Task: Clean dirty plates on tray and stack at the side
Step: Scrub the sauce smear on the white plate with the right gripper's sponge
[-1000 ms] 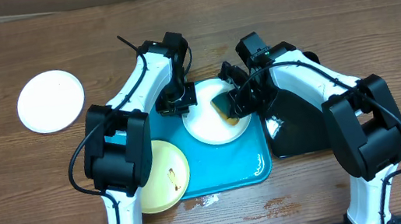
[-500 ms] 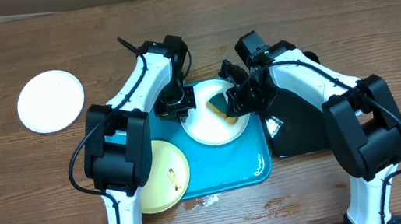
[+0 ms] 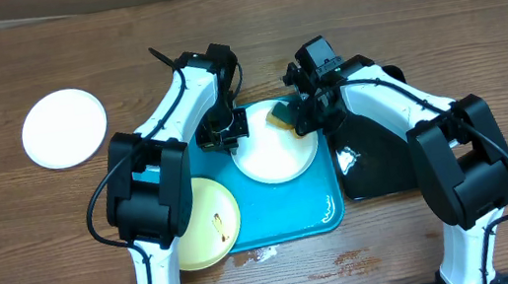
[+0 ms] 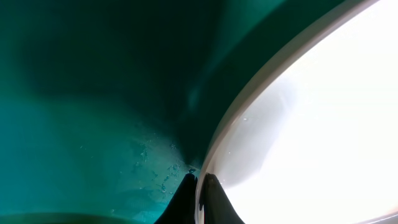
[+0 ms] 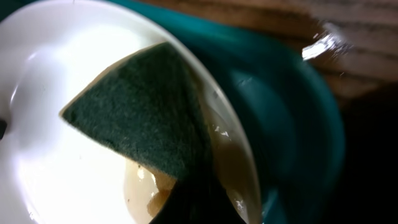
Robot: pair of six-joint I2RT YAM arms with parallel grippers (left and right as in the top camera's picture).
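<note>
White plate (image 3: 276, 154) lies flat on turquoise tray (image 3: 329, 213); left jaws pinch its left rim, right jaws clamp green sponge (image 5: 137, 118) at its far edge.

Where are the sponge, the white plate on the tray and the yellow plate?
sponge (image 5: 140, 118), right wrist view, middle of its green scouring face.
white plate (image 3: 271, 156), overhead view, bare centre of its face.
yellow plate (image 3: 200, 216), overhead view, its face near the middle.
</note>
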